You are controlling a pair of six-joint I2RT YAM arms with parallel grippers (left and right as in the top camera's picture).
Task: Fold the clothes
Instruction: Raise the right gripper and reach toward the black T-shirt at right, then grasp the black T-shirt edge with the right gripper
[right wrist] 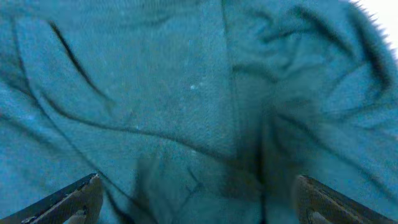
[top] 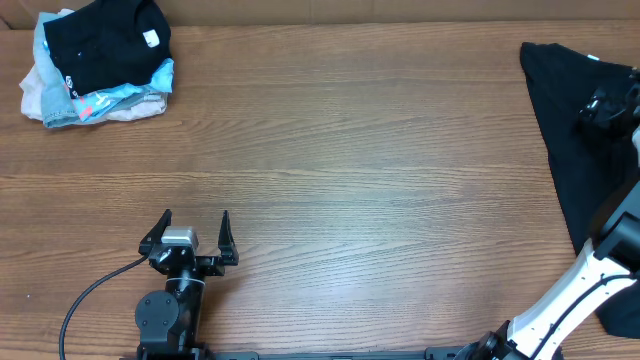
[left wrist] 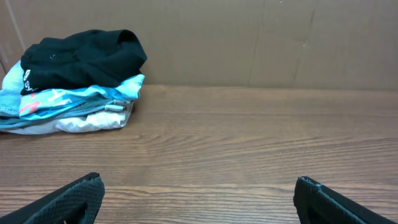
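Observation:
A black garment [top: 570, 140] lies spread at the right edge of the table and hangs partly off it. My right gripper [top: 603, 103] hovers right over it, open. In the right wrist view the cloth [right wrist: 199, 99] fills the frame, creased and blurred, between my two spread fingertips [right wrist: 198, 198]. My left gripper [top: 196, 228] is open and empty near the front left of the table, pointing at the back; in the left wrist view its fingertips [left wrist: 199, 199] frame bare wood.
A pile of folded clothes [top: 100, 60] sits at the back left corner: black on top, then light blue and white, also in the left wrist view [left wrist: 74, 81]. A brown cardboard wall [left wrist: 267, 43] stands behind the table.

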